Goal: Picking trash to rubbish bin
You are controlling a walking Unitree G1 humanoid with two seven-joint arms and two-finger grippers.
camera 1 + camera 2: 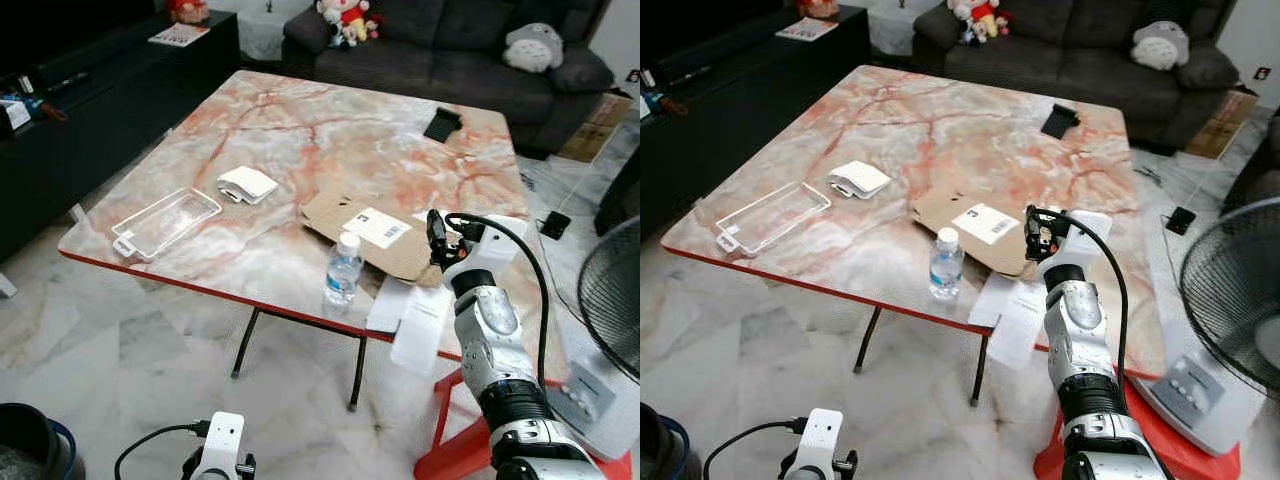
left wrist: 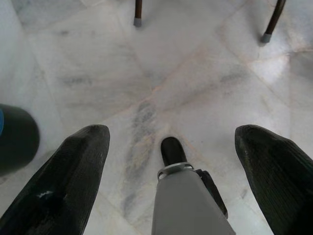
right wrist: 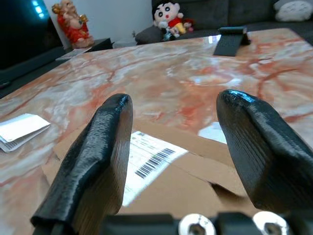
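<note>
Right gripper point(image 3: 173, 147) hovering over the flattened cardboard point(image 1: 385, 238), fingers spread wide and holding nothing.

I'm seeing the cardboard lying on the marble table point(image 1: 300, 130) near its front edge, shipping label facing up, with a water bottle point(image 1: 343, 270) standing just beside it and white papers point(image 1: 400, 305) hanging over the edge. Left gripper point(image 2: 171, 161) is hanging low over the floor, fingers apart, near the dark bin point(image 1: 30, 440).

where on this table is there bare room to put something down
The far half of the table is bare, bordered by the black object at the far right corner. Another free patch lies between the clear tray and the bottle. Crowded: the near right, with cardboard, bottle, white papers and the right end effector.
</note>
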